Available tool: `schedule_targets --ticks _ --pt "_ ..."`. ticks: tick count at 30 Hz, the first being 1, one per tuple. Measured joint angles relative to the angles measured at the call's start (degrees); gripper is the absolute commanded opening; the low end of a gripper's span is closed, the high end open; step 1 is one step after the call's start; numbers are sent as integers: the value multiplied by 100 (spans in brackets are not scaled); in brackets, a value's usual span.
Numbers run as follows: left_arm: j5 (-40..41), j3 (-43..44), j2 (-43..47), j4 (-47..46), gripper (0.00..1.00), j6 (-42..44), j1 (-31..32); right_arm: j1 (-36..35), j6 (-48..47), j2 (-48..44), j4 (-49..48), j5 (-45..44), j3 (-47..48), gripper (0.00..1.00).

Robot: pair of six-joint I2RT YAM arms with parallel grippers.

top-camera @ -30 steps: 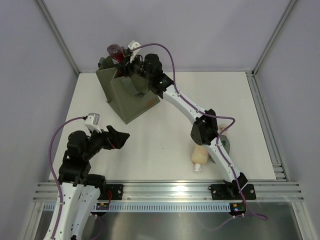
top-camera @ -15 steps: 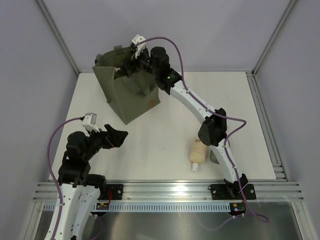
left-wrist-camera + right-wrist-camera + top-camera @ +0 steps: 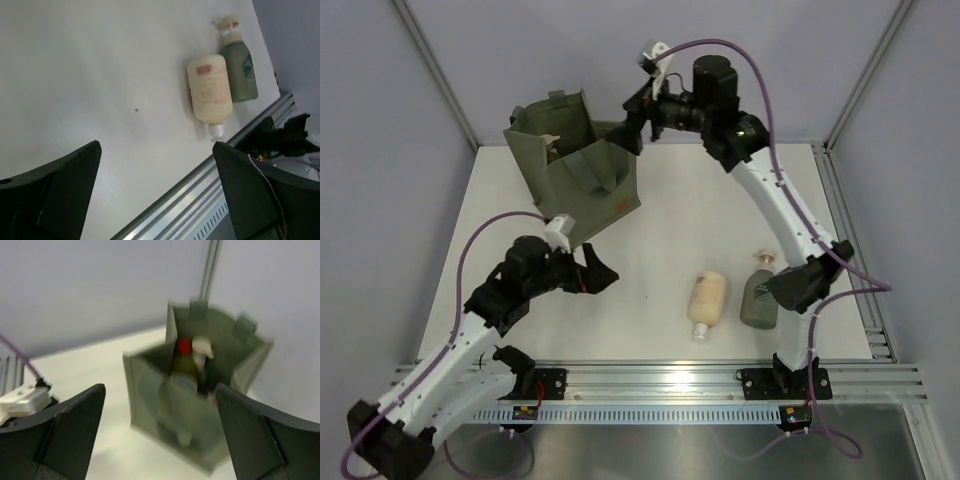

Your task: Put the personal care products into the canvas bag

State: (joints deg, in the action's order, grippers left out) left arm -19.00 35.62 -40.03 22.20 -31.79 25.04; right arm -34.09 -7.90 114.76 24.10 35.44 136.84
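The olive canvas bag (image 3: 570, 165) stands open at the back left of the table. In the right wrist view the canvas bag (image 3: 147, 390) is blurred, and a red cap (image 3: 183, 346) and a beige pump (image 3: 202, 346) poke up inside it. My right gripper (image 3: 632, 125) hangs open and empty, just right of the bag's rim and above it. A cream bottle (image 3: 708, 300) and a grey-green pump bottle (image 3: 760, 295) lie side by side at the front right. My left gripper (image 3: 600, 272) is open and empty, well left of the cream bottle (image 3: 210, 95) and the grey-green bottle (image 3: 241, 72).
An aluminium rail (image 3: 660, 380) runs along the table's near edge and also shows in the left wrist view as the rail (image 3: 200, 200). Enclosure walls and frame posts (image 3: 860, 80) close in the back and sides. The right arm's elbow (image 3: 810, 285) sits close beside the grey-green bottle.
My right gripper let go of a dark red bottle over the bag, opened, and pulled up and to the right. My left arm reached out toward the table's middle.
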Motion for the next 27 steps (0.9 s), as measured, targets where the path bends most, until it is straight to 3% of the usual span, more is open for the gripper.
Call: schedule_targets --ticks 5,9,13,19,27 --pt "955 988 -1961 -249 98 2 2090 1338 -28 -1823 861 483 -2656 99" --pt "1311 1827 -3630 -560 99 26 2949 3147 4 -2806 1008 909 -4715 99" --pt "1449 2861 -5099 -544 99 24 3429 4452 -68 -3176 1224 1233 -5858 99" --pt "1860 4957 -7055 160 99 -37 4002 4660 -92 -3733 1187 1429 -6728 99" --pt "1978 5906 -8011 841 98 -306 4207 4968 144 -4266 566 1561 -7348 99"
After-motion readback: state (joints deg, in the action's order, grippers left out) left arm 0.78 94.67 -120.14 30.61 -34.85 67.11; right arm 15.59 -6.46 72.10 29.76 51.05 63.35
